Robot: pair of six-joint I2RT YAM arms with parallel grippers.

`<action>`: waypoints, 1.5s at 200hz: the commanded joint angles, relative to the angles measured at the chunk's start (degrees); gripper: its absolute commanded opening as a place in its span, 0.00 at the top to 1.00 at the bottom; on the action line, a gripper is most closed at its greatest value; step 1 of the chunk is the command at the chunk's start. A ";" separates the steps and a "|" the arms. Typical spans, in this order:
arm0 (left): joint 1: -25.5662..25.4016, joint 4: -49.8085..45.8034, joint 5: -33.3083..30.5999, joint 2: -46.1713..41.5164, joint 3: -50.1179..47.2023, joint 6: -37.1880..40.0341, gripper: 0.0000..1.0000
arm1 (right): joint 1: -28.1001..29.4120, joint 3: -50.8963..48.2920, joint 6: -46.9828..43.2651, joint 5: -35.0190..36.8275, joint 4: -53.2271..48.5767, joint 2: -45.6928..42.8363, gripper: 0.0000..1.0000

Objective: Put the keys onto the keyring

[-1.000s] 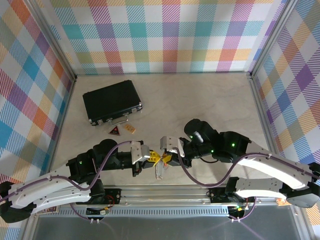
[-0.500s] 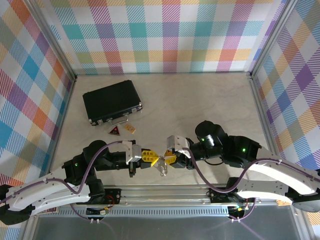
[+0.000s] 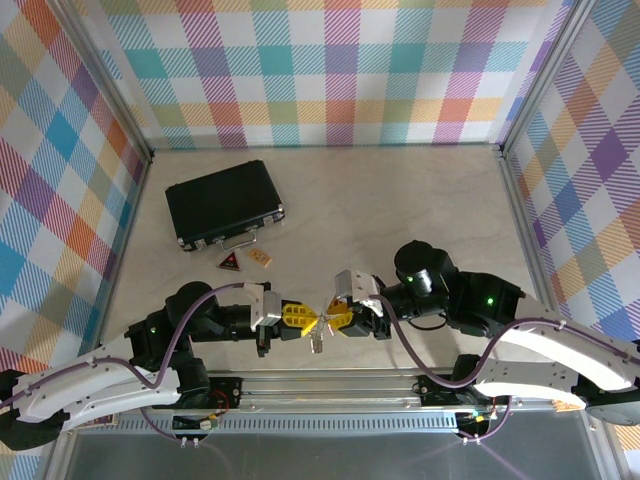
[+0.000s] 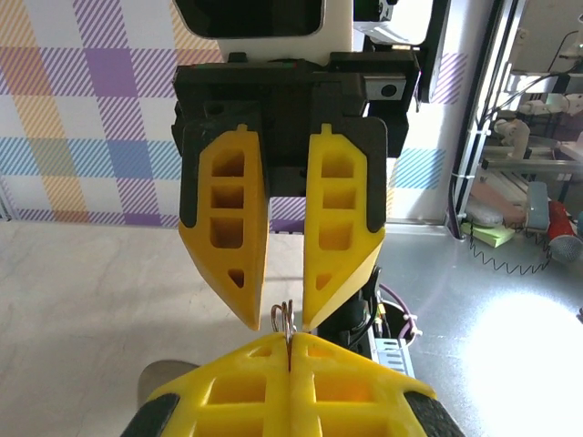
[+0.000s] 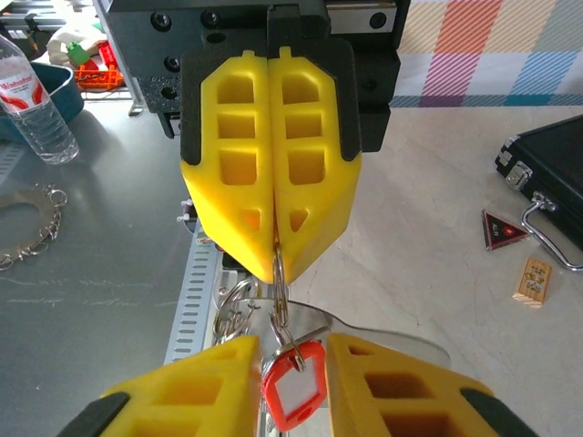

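Both arms meet nose to nose over the near edge of the table [image 3: 400, 200], just ahead of their bases. The left end effector [image 5: 276, 259] is clamped fully together, with the keyring [image 5: 277, 305] wire pinched right at its fingertips. Both wrist cams show that wire edge-on, as a thin line running from the left tips toward the right ones. A couple of extra loops and small metal bits flop off to the rail side. In the top view that silvery bunch hangs just off the two sets of tips, pointing at the near edge.

The key [image 5: 293, 390] is up in the air too. Its red head sits in the gap of the right end effector [image 4: 282, 320], long axis roughly in line with those fingers and a bit tilted. Its top end meets the ring wire, but I can't tell if it's threaded on. The blade is hidden. The right fingers are a narrow gap apart and the red head about fills it. I honestly can't tell if they're squeezing it or just flanking it.

Container-wise, the black case [image 3: 224, 203] lies flat and shut at the far left of the table, handle facing the arms, so its inside is hidden. Just in front of the handle lie a dark triangular tag [image 3: 230, 262] and a tan tag [image 3: 260, 258], side by side and not touching.
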 commanded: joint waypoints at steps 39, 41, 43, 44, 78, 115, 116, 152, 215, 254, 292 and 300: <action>-0.07 3.91 1.43 -1.02 -0.81 -0.87 1.00 | 0.36 -1.07 0.00 -2.06 1.49 0.25 0.96; -0.07 3.96 1.43 -1.07 -0.90 -0.89 1.00 | 0.36 -1.08 -0.06 -2.01 1.49 0.34 0.97; -0.07 3.95 1.43 -1.08 -0.87 -0.87 1.00 | 0.36 -1.08 -0.08 -2.00 1.49 0.36 0.98; -0.07 3.95 1.48 -1.07 -0.90 -0.87 1.00 | 0.36 -1.08 -0.08 -2.04 1.53 0.39 0.98; -0.08 5.21 1.83 -1.17 -1.18 -1.38 1.00 | 0.37 -1.26 -0.17 -2.43 1.48 1.32 1.00; -0.07 6.14 1.97 -1.74 -1.63 -1.70 1.00 | 0.36 -1.19 -0.35 -2.00 1.13 1.86 1.00; -0.07 6.14 2.01 -1.75 -1.63 -1.72 1.00 | 0.36 -1.18 -0.35 -2.00 1.13 1.94 1.00; -0.07 6.41 2.05 -1.77 -1.89 -1.84 1.00 | 0.36 -1.14 -0.26 -1.86 1.56 1.97 1.00; -0.07 5.97 2.31 -1.79 -1.29 -1.57 1.00 | 0.38 -2.71 1.09 -1.21 4.06 -0.13 0.78; -0.07 6.50 2.58 -1.59 -1.28 -1.61 1.00 | 0.34 -5.36 2.56 -1.18 6.69 -2.40 0.85; -0.07 6.72 2.86 -1.50 -1.21 -1.74 1.00 | 0.41 -6.17 2.84 -2.37 7.98 -2.45 0.88; -0.07 6.76 2.95 -1.43 -1.26 -1.76 1.00 | 0.36 -6.18 2.79 -2.69 8.18 -2.23 0.88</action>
